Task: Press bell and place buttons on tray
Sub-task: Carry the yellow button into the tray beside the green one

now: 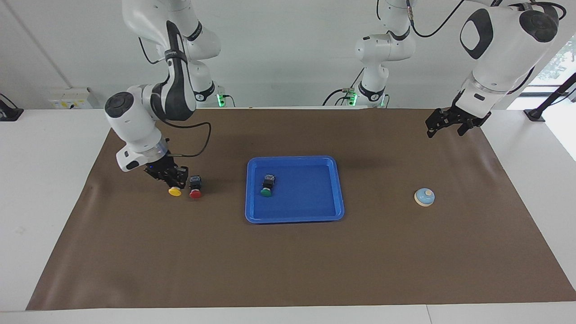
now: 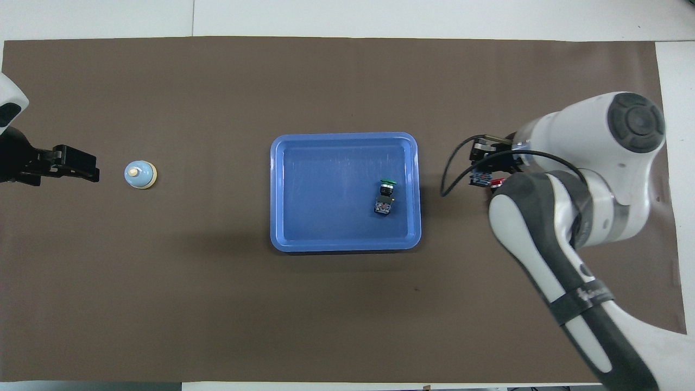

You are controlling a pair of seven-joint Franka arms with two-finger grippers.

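The right gripper point(image 1: 173, 177) pinches the yellow-capped black push-button switch point(image 1: 175, 191), lifted just beside the red-capped switch point(image 1: 195, 188); I judge the carry to the shallow bright-blue plastic tray point(image 1: 338, 189), which holds the green-capped switch point(image 1: 267, 186), comes next. It must clear the red one and the rim, while the left gripper point(image 1: 445, 123) waits with fingers spread, well apart from the small light-blue dome bell point(image 1: 424, 197)

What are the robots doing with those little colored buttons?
The right hand is shut on the yellow button, holding it well above the brown mat beside the red button. The green button already lies in the blue tray. The left hand waits open in the air, with the little bell sitting on the mat at its end of the table.
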